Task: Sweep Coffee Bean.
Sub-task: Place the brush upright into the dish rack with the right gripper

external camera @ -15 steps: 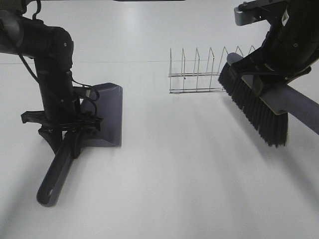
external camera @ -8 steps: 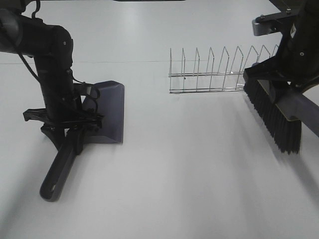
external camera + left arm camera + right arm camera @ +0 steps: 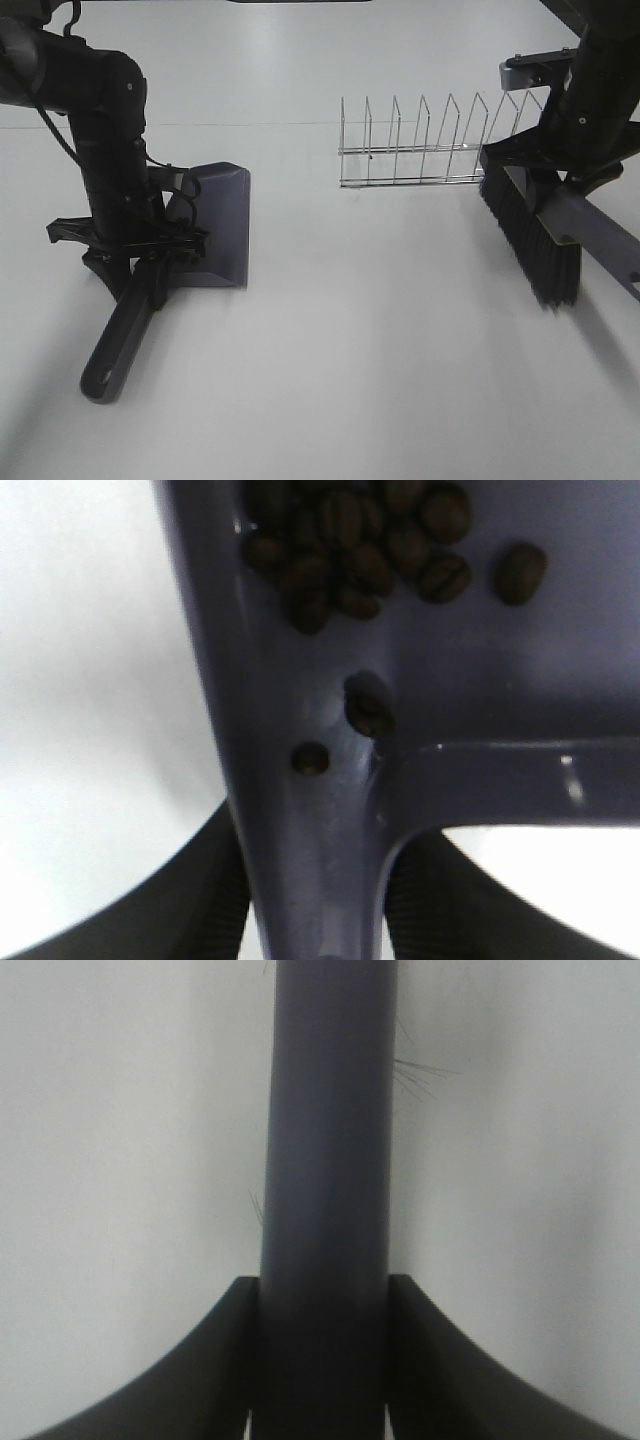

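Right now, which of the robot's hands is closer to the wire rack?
Right. The right hand, gripping the brush, sits at the right end of the wire rack; the left hand, holding the dustpan, is well off to its left.

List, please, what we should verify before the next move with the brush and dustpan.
1. Left end effector clamped on dustpan handle: ok.
2. Coffee beans lying inside dustpan: ok.
3. Right end effector clamped on brush handle: ok.
4. Brush clear of wire rack: cannot tell; they meet in the high view.
5. No stray beans on table: cannot tell; too small to spot.
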`<state>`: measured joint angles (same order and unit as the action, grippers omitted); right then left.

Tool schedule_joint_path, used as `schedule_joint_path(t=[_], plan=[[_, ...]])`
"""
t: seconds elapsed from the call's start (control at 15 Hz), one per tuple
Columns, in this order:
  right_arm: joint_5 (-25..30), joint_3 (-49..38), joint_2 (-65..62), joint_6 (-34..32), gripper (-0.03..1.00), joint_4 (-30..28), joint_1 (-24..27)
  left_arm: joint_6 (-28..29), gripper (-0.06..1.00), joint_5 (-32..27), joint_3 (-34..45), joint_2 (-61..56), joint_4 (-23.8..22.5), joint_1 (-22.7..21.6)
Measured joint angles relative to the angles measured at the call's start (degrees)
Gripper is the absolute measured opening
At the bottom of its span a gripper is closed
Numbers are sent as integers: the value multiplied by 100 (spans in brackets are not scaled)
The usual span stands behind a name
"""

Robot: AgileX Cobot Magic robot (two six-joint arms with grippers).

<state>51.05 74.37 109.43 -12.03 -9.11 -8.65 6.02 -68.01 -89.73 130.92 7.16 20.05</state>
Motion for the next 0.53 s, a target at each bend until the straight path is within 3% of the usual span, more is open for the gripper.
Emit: schedule_joint_path(t=[0.53], plan=[[407, 1776, 1169, -201, 31, -201, 0, 0, 35, 0, 0, 0, 0, 0]])
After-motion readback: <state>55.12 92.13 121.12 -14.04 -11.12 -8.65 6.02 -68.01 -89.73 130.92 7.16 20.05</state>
